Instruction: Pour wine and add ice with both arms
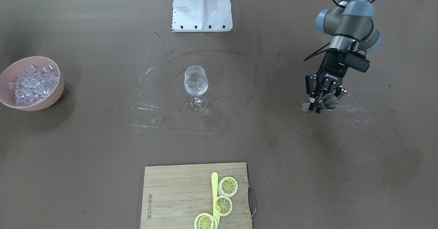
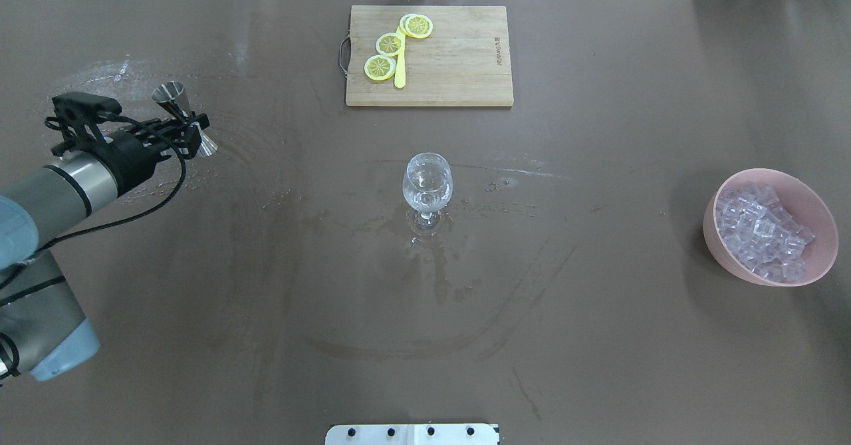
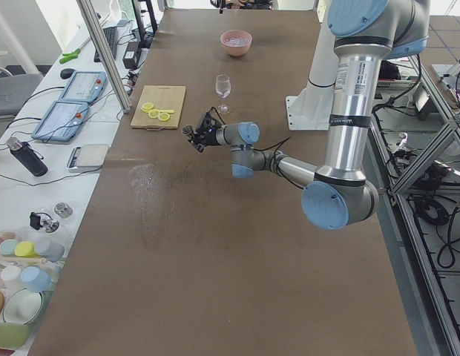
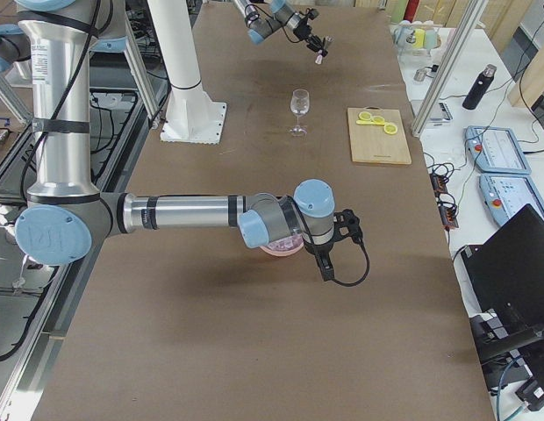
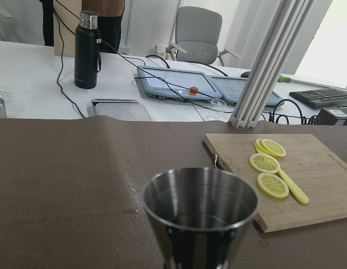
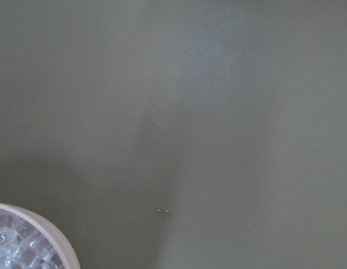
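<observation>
Ice [image 2: 764, 229]: a heap of clear cubes in the pink bowl [image 2: 717, 249], at 3–4 o'clock from the glass [image 2: 427, 182] in the overhead view and well apart from it. No cube shows in the glass. The bowl is open-topped and on the right arm's side, which suits picking from above.

Right tool [image 4: 327, 270]: points down close by the bowl in the right side view. Its wrist camera catches only the bowl rim and some ice cubes in its 7 o'clock corner, the rest bare tabletop [image 2: 598, 338]. Fingers apart or together: cannot tell. Judged: waiting for the ice step, not yet among the cubes.

Glass: upright at mid-tabletop, with wet streaks round its foot. Whether it holds liquid is not readable. The central spot puts it within reach of both arms.

Jigger [image 2: 171, 94]: a steel double cone at 9–10 o'clock from the glass, well apart and held clear of the tabletop. Left tool [image 2: 190, 127] is clamped on its narrow waist from the side. The wrist view shows the upper mouth level, which would keep any contents in. Contents not readable.

Judged next step: carry the jigger to the glass and tip it. Risks are an early tilt or knocking the tall glass.

Board [image 2: 459, 66] with lemon slices [image 2: 389, 44]: at 12 o'clock, apart.
</observation>
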Action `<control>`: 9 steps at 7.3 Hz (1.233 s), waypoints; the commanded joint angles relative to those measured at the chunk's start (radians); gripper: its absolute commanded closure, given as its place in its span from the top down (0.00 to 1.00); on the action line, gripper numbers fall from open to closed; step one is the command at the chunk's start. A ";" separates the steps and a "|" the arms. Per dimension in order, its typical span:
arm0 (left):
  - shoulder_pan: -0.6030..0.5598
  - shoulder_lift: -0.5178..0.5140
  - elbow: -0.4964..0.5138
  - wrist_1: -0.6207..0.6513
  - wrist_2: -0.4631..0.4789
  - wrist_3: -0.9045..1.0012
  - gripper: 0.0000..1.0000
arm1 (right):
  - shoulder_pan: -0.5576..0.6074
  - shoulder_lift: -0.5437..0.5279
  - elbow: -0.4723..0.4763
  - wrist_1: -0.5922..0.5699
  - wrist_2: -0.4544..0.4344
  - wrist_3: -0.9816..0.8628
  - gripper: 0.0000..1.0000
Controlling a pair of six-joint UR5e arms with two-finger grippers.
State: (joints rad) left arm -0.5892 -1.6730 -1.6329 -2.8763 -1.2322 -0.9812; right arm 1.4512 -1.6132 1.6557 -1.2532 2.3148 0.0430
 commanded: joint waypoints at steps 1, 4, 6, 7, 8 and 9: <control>0.088 0.034 0.019 0.003 0.157 0.027 0.00 | 0.000 0.001 0.002 0.001 0.000 0.000 1.00; 0.088 0.123 0.024 -0.003 0.158 0.122 0.00 | 0.000 0.001 0.003 0.000 0.000 0.000 1.00; 0.085 0.174 0.037 -0.107 0.152 0.150 0.00 | 0.000 0.003 0.001 0.000 -0.002 0.000 1.00; 0.078 0.174 0.051 -0.144 0.154 0.207 0.00 | 0.000 0.006 0.001 0.001 -0.002 0.000 1.00; 0.063 0.173 0.080 -0.184 0.152 0.220 0.00 | 0.000 0.007 0.001 0.001 -0.002 0.000 1.00; 0.051 0.167 0.118 -0.213 0.149 0.222 0.00 | 0.000 0.007 0.001 0.001 -0.002 0.000 1.00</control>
State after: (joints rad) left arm -0.5231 -1.5028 -1.5551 -3.0465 -1.0801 -0.7724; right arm 1.4511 -1.6071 1.6568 -1.2519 2.3133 0.0430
